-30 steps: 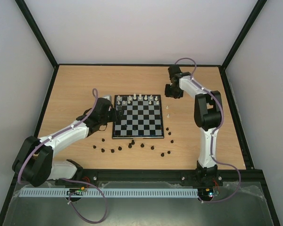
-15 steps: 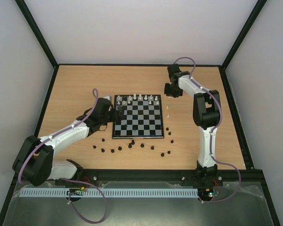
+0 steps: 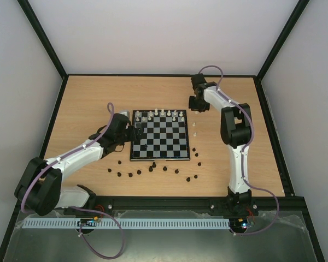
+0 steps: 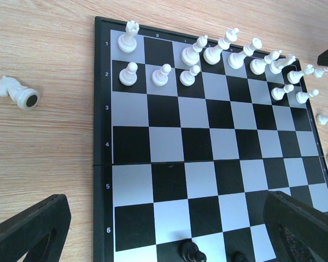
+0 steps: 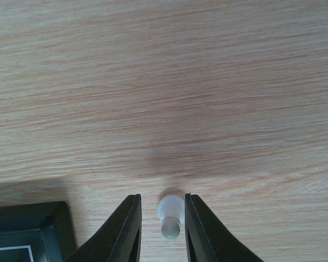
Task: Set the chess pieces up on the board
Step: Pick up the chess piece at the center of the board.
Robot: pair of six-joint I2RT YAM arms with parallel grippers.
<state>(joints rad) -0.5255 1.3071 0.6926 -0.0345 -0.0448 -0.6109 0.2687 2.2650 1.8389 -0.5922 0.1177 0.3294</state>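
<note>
1. The right gripper (image 5: 161,196) is beyond the far right corner of the board (image 3: 164,144), over bare table (image 5: 153,82). A white pawn (image 5: 170,215) sits between its fingers (image 5: 126,229), which are drawn close together. The pawn touches one finger and a sliver of gap shows at the other, so whether it is truly pinched cannot be told.
2. The grip should be confirmed first. The fingers are best closed squarely on the pawn so that it is not tipped or squeezed out.
3. The pawn should be carried well above the white pieces (image 4: 221,46) along the far edge, since that back row lies between the gripper and the pawn row.
4. A target should be chosen in the second row from the far edge, where a gap is seen in the middle. A straight descent is advised, as neighbours stand close.
5. The pawn should be lowered upright until its base rests on the square. Only then should it be released, with the fingers spread just enough to clear it.
6. The left gripper (image 3: 131,131) is spread wide and empty over the left side of the board. It is well apart from that path and need not be moved.
7. A white knight (image 4: 16,90) lies on its side left of the board, and black pieces (image 3: 153,168) are scattered by the near edge. These are left for later.
</note>
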